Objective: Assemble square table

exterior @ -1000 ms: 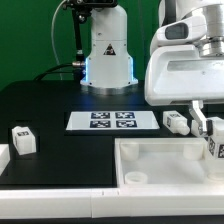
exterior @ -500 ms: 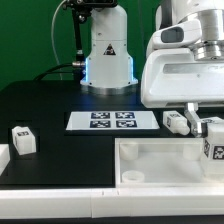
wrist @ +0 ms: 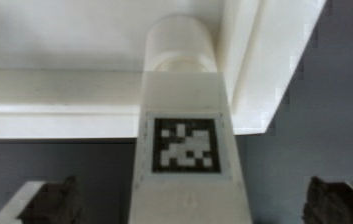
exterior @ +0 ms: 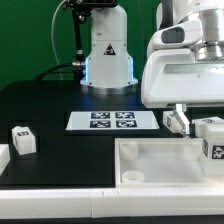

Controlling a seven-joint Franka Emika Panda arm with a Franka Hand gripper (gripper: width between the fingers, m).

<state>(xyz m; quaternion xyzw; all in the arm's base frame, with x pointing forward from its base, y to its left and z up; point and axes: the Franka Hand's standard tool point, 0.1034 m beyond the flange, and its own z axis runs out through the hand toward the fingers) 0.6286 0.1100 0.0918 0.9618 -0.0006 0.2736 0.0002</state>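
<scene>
The square table's slab (exterior: 160, 166) lay on the near side of the table (exterior: 55, 100), toward the exterior view's right. We saw one leg (wrist: 187, 110) standing at its corner, likely ready to twist in. Our pincer (wrist: 194, 196) gaped wide around it, gripping nothing.

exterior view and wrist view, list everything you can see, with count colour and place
tabletop slab: 1, white, front, the exterior view's right
legs: 3, white with black-and-white tags; one on the exterior view's left, one beside the marker board, one under the arm
plain block: 1, white, the exterior view's far left edge
marker board: 1, white with black tags, middle
table: 1, black
robot base: 1, white, rear middle
fingers: 2, dark, apart, either side of the tagged leg
</scene>
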